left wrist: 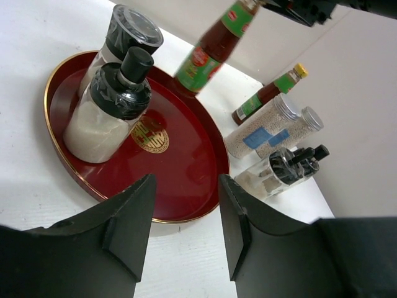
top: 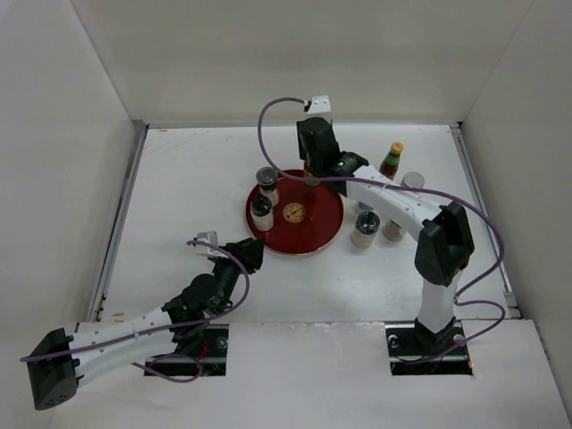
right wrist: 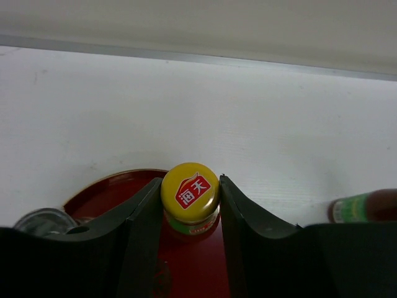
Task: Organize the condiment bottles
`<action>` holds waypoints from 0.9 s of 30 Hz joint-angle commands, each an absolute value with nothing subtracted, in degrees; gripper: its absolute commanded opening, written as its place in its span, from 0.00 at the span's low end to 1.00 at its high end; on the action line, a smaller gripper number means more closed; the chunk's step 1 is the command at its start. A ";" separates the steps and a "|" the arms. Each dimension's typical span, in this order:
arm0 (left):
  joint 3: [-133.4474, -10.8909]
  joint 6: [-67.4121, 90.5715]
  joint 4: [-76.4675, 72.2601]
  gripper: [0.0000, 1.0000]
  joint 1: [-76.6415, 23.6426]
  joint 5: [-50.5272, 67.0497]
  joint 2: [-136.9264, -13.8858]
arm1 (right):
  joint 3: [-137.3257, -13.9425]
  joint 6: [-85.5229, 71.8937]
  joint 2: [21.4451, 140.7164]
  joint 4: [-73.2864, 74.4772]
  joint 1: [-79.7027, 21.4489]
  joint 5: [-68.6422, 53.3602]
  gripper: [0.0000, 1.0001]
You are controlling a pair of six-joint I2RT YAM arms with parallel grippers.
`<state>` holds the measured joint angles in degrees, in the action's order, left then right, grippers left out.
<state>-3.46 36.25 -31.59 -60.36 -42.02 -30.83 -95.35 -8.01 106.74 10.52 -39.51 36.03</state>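
Note:
The round red tray (top: 313, 234) holds two dark-lidded jars (top: 266, 183) (top: 261, 212) on its left side. My right gripper (top: 314, 140) is shut on a slim yellow-capped sauce bottle (right wrist: 190, 192) at its neck, with the bottle's base at the tray's far edge (right wrist: 118, 189). In the left wrist view that bottle (left wrist: 211, 53) is to the right of the two jars (left wrist: 111, 112). A second sauce bottle (top: 391, 159), a silver-topped cylinder (top: 412, 183) and two more jars (top: 365, 228) (top: 391, 230) stand on the table right of the tray. My left gripper (top: 250, 255) (left wrist: 186, 186) is open and empty at the tray's near-left rim.
White walls enclose the table on the left, back and right. The right arm reaches over the jars on the right side (left wrist: 279, 171). A metal rail (right wrist: 186, 57) runs along the far table edge.

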 commanded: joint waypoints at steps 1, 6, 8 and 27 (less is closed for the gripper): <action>-1.23 37.35 -34.28 0.43 -60.07 -41.66 -31.20 | -101.77 -10.02 108.80 2.20 -40.82 36.04 0.27; -1.76 37.70 -35.07 0.43 -60.07 -41.31 -33.75 | -105.20 -14.14 112.32 2.20 -41.26 33.49 0.27; -1.76 37.71 -35.42 0.43 -59.98 -41.31 -34.28 | -105.64 -16.16 113.11 2.20 -41.26 32.26 0.27; -1.93 37.88 -35.60 0.45 -59.98 -41.04 -34.98 | -101.25 -18.72 112.07 -0.97 -43.20 30.41 0.78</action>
<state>-3.22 37.39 -32.40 -60.34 -41.52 -34.70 -100.57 -18.55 115.85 3.22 -42.76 30.22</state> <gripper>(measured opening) 0.444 0.767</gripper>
